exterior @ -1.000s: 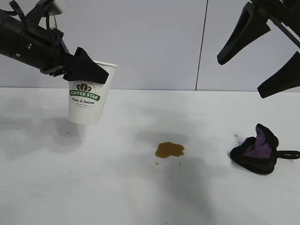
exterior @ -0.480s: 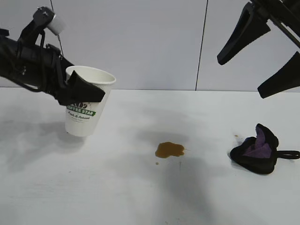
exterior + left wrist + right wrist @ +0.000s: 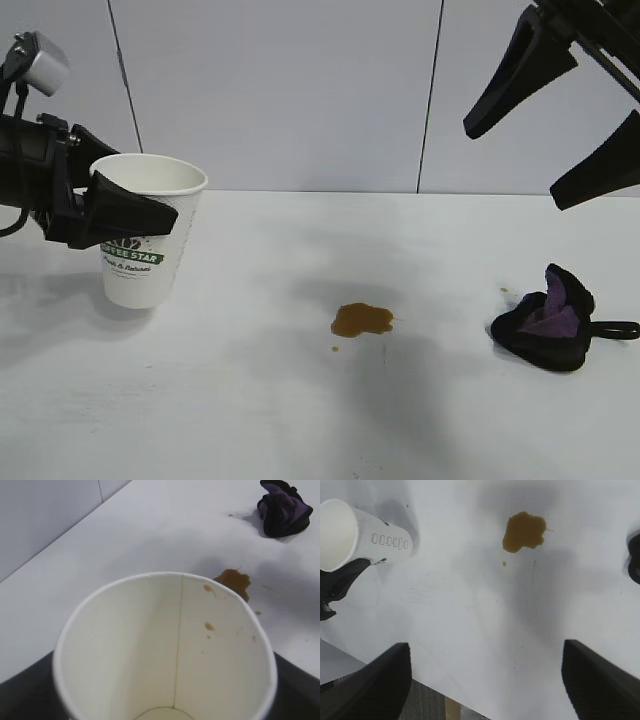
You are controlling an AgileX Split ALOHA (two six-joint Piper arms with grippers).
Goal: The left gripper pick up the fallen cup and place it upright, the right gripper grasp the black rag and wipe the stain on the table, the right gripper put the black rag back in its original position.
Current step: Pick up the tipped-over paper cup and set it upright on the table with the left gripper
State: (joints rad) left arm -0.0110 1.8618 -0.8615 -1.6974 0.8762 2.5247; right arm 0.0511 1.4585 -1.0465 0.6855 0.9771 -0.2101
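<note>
The white paper cup with its green banner is held slightly tilted at the left of the table, mouth up. My left gripper is shut on it just under the rim; its dark fingers flank the cup in the left wrist view. Whether the base touches the table I cannot tell. The brown stain lies mid-table with a tiny droplet beside it. The black rag, purple inside, lies bunched at the right. My right gripper hangs open high above the rag, holding nothing.
A grey panelled wall runs behind the table. The right wrist view shows the stain, the cup, an edge of the rag and the table's front edge with floor beyond.
My left gripper has carried the cup leftward and down towards the table, turning it more upright. The right arm, the rag and the stain have not moved.
</note>
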